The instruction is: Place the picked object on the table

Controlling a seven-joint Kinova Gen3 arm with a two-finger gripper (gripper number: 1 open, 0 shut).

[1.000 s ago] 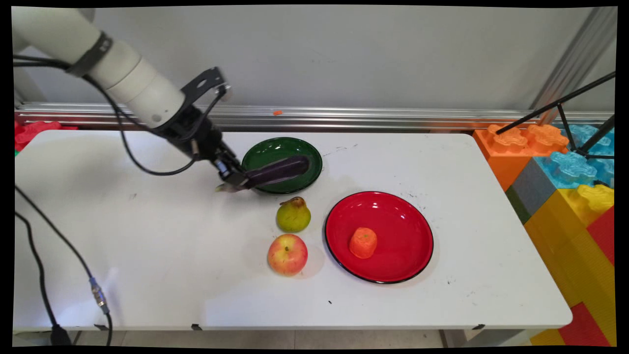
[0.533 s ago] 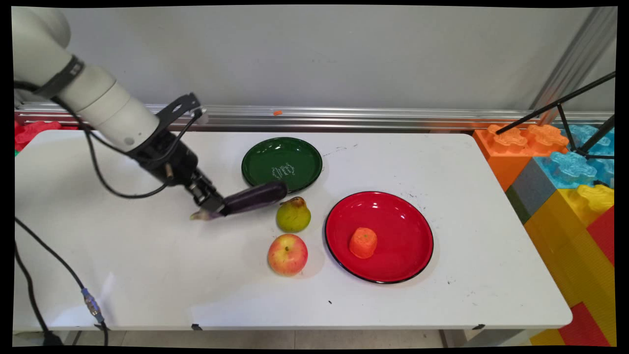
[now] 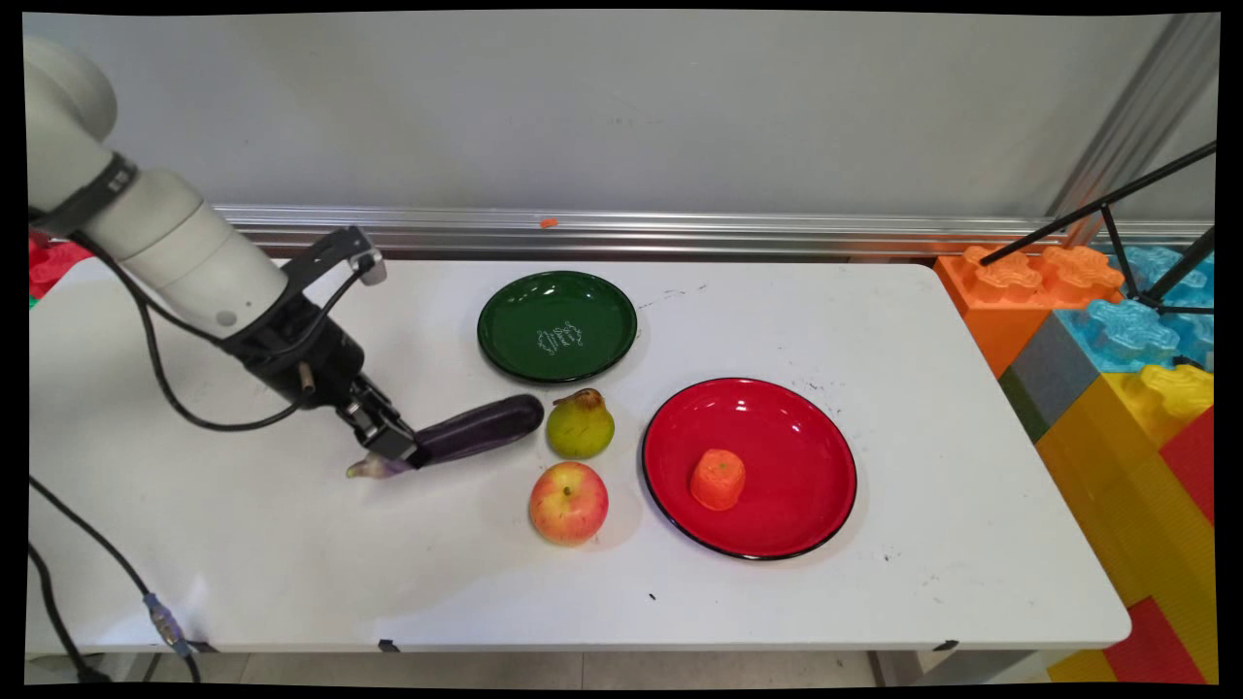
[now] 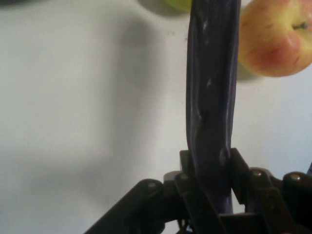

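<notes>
Gripper (image 3: 396, 449) clamped on the stem end of the eggplant (image 3: 476, 431); hand view shows both fingers (image 4: 240, 168) pressed to its sides. Eggplant long, glossy dark purple, slightly dimpled skin, pale stem tip poking out left of the gripper. It lies about level, low over the table (image 3: 291, 544), rounded end pointing right toward the pear (image 3: 580, 424), close but with a small gap. In the hand view the eggplant (image 4: 212, 107) runs up the middle, apple (image 4: 275, 36) at upper right.

Pear yellow-green, matte, brown stem. Apple (image 3: 568, 502) round, red-yellow, smooth, just nearer than the pear. Green plate (image 3: 505, 316) round, glossy, white print in the centre, far side of the pear. Red plate (image 3: 777, 524) larger, glossy, black rim, right of the fruit; on it an orange (image 3: 718, 479), lumpy, with a dull rind. Table white, scuffed with small dark marks. Big plastic blocks (image 3: 1117, 359) stacked at the right, studded tops, orange, blue, yellow, red.

Versus 1.0 s ago: eggplant lay across the green plate, now off it, left and nearer, over bare table; plate print uncovered. Versus 0.5 s ago: gripper and eggplant a bit more left and nearer, the tip clear of the plate rim. Pear, apple, orange and both plates unmoved.
</notes>
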